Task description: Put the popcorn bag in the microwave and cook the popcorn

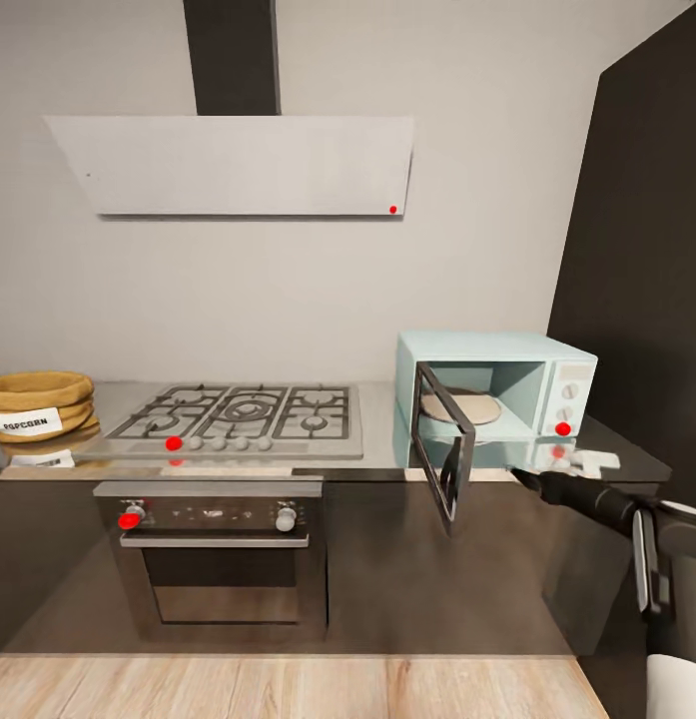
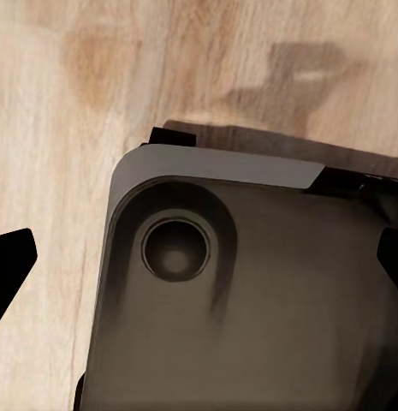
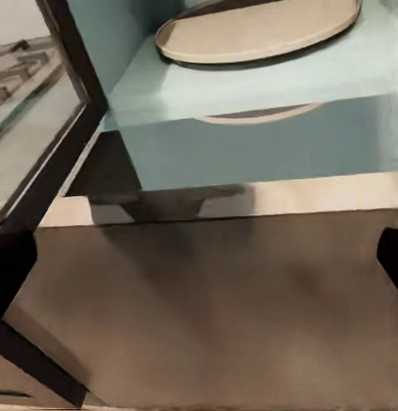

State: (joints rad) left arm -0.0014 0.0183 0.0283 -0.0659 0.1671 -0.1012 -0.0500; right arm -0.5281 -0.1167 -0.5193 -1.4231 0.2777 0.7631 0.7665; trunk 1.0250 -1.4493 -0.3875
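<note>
Here, boxy mint microwave (image 1: pixel 532 384) door ajar, burlap popcorn bag (image 1: pixel 36 406).

The right arm (image 1: pixel 587 496) reaches forward and up — its claw (image 1: pixel 594 461) black, its opening unreadable.

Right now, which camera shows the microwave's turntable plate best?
The right wrist view: the turntable plate sits close and sharp inside the microwave. The head view shows the plate small, behind the open door.

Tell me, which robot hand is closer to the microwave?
The right hand, just below the open microwave. The left hand points down at the wood floor over the robot's base.
</note>
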